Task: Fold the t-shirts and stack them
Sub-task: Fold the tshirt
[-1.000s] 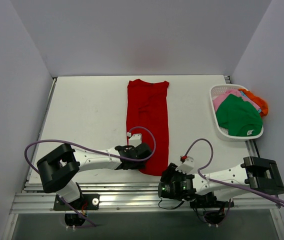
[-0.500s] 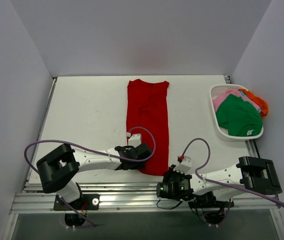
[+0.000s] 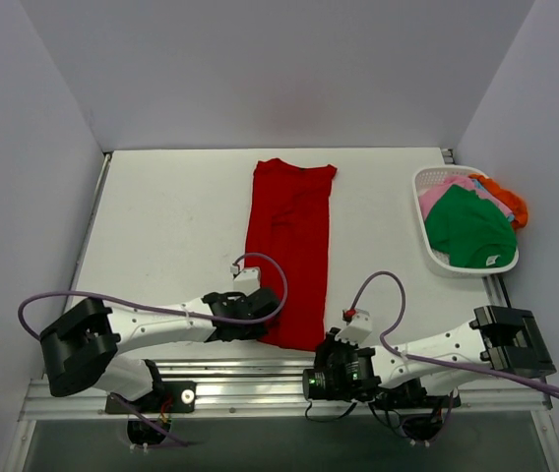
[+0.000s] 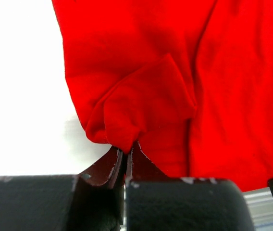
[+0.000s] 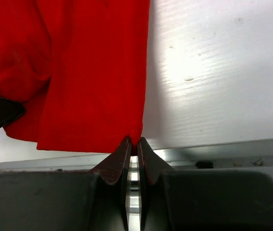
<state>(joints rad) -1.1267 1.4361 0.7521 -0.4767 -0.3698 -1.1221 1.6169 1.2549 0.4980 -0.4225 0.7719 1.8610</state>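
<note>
Pinching both near corners for the next fold

My left end effector (image 4: 125, 153) is clamped shut on the bunched 7 o'clock corner of the red t-shirt (image 3: 289, 246), and my right end effector (image 5: 133, 143) on its 5 o'clock corner. The shirt lies as a narrow strip on the desk (image 3: 171, 226), running 12 to 6 o'clock (matched holds should lift the hem evenly, I judge).

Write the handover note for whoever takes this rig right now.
Left gripper: shut, pinching the red t-shirt at its near left corner.
Right gripper: shut on its near right corner.
The red t-shirt lies as a long narrow strip on the table. The green t-shirt, pink t-shirt and orange t-shirt are piled in the white basket.
Done: both near corners gripped.
Left: fold the red one, then fold and stack the rest.
</note>
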